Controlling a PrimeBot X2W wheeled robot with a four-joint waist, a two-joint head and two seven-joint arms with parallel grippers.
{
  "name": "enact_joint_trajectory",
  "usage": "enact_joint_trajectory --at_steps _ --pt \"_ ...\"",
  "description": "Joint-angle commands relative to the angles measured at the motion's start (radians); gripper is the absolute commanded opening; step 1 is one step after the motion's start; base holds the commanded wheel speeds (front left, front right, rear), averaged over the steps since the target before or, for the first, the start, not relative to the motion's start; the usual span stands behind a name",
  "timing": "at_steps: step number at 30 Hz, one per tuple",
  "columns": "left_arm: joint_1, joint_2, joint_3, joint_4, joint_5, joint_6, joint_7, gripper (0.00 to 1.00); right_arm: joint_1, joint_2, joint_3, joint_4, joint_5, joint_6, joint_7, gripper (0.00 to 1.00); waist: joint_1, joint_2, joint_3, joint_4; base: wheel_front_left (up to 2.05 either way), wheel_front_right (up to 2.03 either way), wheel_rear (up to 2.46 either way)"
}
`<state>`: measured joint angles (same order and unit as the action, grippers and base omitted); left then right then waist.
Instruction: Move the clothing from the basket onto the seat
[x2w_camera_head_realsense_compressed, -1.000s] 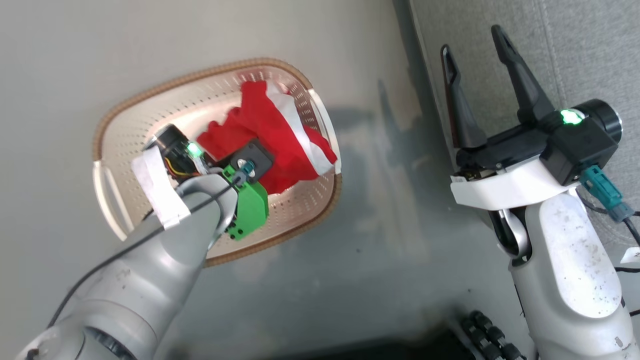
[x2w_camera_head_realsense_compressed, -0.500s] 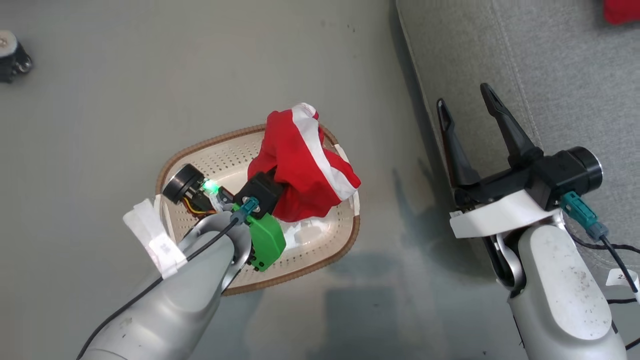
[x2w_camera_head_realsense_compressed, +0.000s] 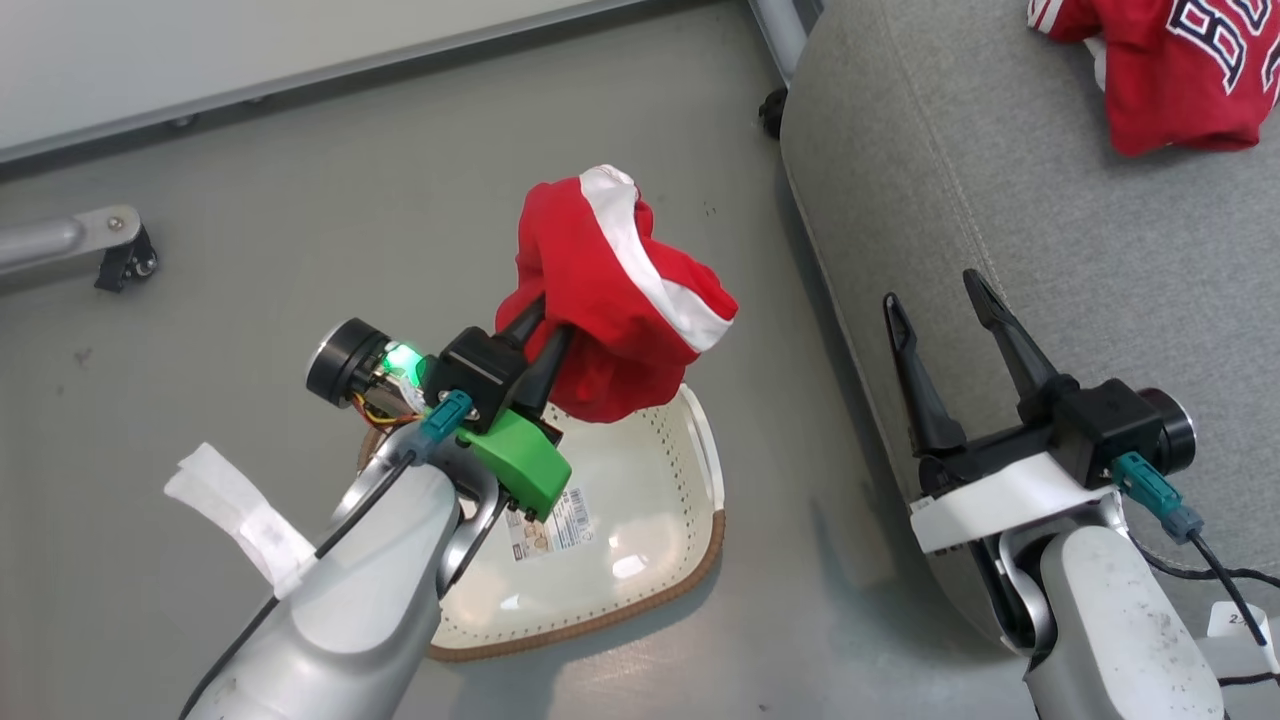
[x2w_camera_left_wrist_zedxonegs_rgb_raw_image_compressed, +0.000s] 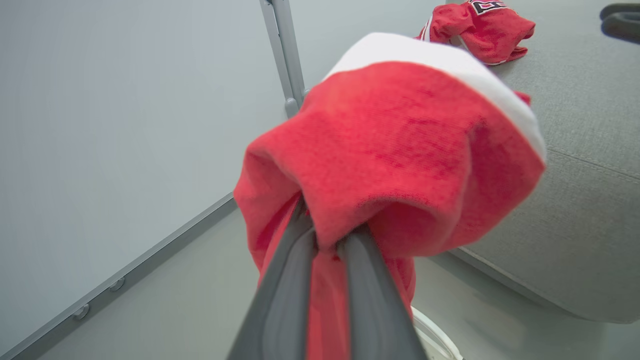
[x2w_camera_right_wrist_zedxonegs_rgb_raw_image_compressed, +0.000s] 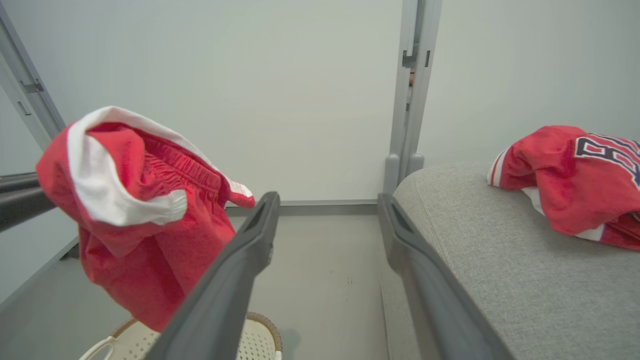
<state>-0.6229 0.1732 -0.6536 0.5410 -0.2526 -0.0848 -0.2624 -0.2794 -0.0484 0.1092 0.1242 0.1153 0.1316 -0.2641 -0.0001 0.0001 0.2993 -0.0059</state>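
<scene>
Nearest you on the left, your left pincer is clamped on a bunch of the red shorts, its fingers pressed together with cloth pinched between them. On the near right, the right pincer holds nothing, its fingers wide apart at the left edge of the seat. Below the shorts, the basket sits on the floor, just left of the seat. The part of its bottom that shows carries a label sticker and no cloth. The shorts hang free above the basket's far rim, touching neither it nor the seat. At the far right, a red lettered jersey lies on the seat. I judge you are in the carry step: one garment placed, this one in transit. Next, swing the left arm right and farther until the shorts are well over the cushion. Lower them near the jersey, then part the fingers, and watch the hanging hem against the seat's edge
</scene>
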Motion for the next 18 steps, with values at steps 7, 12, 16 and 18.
enact_joint_trajectory --at_steps 7,12,16,18 --pt "0.047 -0.017 0.088 -0.121 0.01 -0.007 -0.003 0.0 0.06 -0.004 -0.006 0.01 0.019 -0.002 -0.001 1.0 0.0001 -0.0001 -0.116 0.011 0.0 0.0 0.0" --pt "0.052 -0.026 0.113 -0.172 0.022 -0.018 -0.003 0.0 0.087 -0.004 -0.006 0.01 0.028 -0.002 -0.001 1.0 0.0001 -0.0001 -0.148 0.016 0.0 0.0 0.0" --pt "0.052 -0.034 0.116 -0.197 0.031 -0.025 -0.003 0.0 0.106 -0.004 -0.01 0.008 0.034 -0.002 -0.001 1.0 0.0001 -0.0001 -0.165 0.02 0.0 0.0 0.0" --pt "0.049 -0.034 0.118 -0.206 0.036 -0.027 -0.003 0.0 0.112 -0.004 -0.011 0.007 0.037 -0.002 -0.001 1.0 0.0001 -0.0001 -0.17 0.02 0.0 0.0 0.0"
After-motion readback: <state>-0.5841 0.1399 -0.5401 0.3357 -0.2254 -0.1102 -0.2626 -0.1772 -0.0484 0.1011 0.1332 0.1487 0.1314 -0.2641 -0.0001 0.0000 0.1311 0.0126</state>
